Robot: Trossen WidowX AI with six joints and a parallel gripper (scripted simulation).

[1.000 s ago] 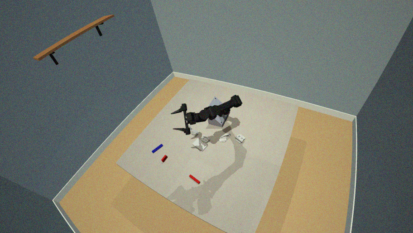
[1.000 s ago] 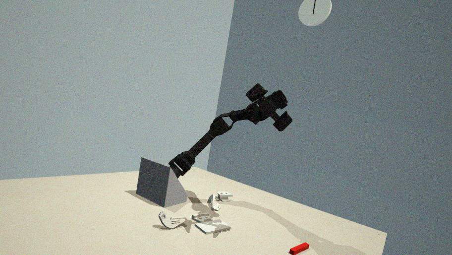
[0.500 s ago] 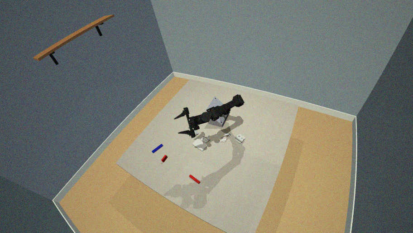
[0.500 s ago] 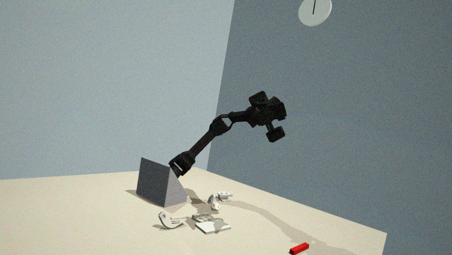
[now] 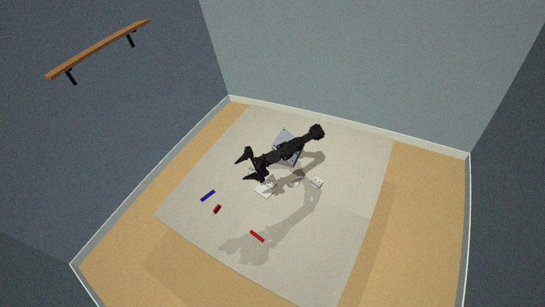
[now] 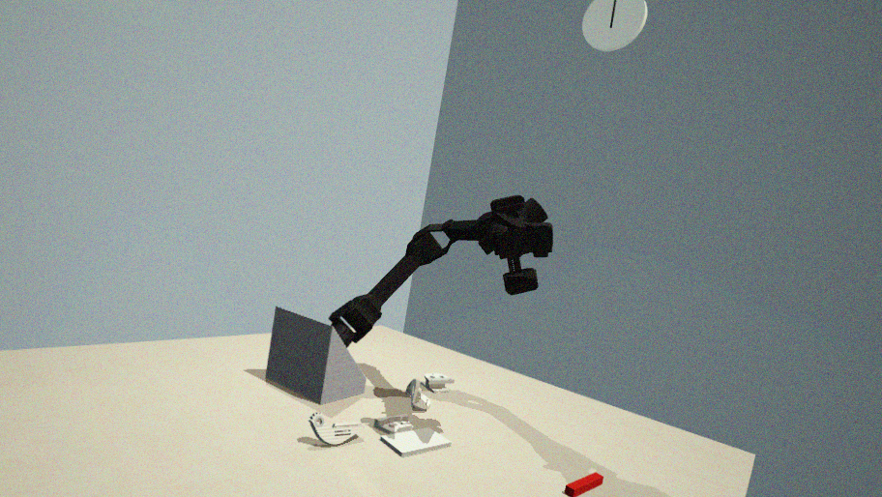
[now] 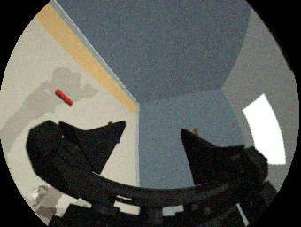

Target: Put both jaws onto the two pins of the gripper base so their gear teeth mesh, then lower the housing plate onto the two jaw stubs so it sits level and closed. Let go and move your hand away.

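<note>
My gripper [image 5: 239,171] [image 6: 519,246] [image 7: 153,128] is open and empty, high above the table. One white jaw [image 6: 333,430] [image 5: 251,168] lies with its curved side down; in the top view the arm partly hides it. The other jaw [image 5: 295,181] [image 6: 418,394] lies apart, nearer the arm's mount. A flat white plate with a small raised part at its edge, seemingly the gripper base [image 5: 263,190] [image 6: 417,441], lies between them. A small white piece with two round marks, seemingly the housing plate [image 5: 317,182] [image 6: 436,380], lies farther off. Pins and teeth are too small to judge.
The arm's grey wedge mount [image 5: 282,138] [image 6: 296,358] stands behind the parts. A red bar [image 5: 256,236] [image 6: 583,484] [image 7: 64,97], a short red block [image 5: 216,208] and a blue bar [image 5: 207,195] lie on the table. Walls surround the scene.
</note>
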